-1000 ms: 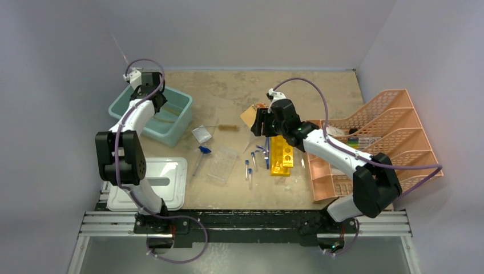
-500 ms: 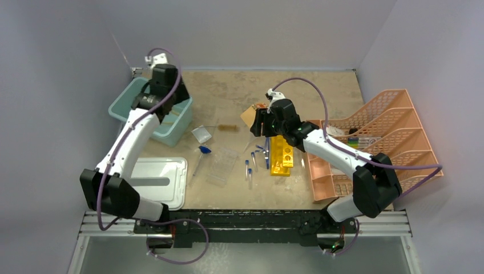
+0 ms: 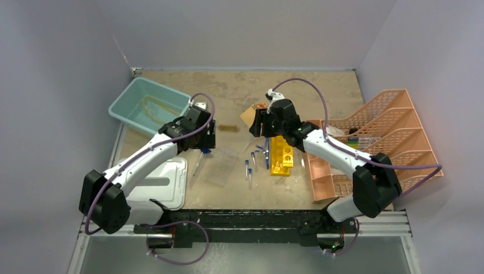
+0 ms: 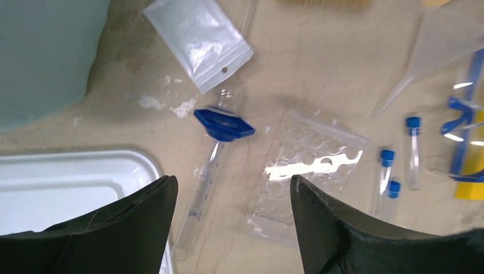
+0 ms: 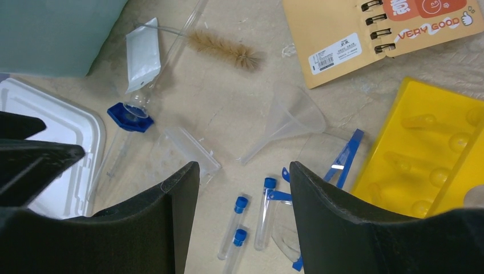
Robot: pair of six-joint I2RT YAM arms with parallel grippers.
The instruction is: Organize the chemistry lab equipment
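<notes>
Tidying looks barely begun: blue-capped tubes [image 5: 241, 201] lie loose on the table [image 3: 240, 91] between the clear rack [image 4: 308, 177] and yellow racks [image 3: 279, 160]; brush [image 5: 225, 50] and bag [image 4: 200, 37] unsorted too. My left gripper [image 4: 231, 182] and right gripper [image 5: 244, 171] hover spread wide, empty.

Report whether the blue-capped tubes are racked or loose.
Loose. The tubes lie flat on the table, apart from the yellow rack.

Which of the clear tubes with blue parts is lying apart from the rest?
The long tube with the angular blue collar, beside the white lid; the three short round-capped tubes cluster beyond the clear tray.
</notes>
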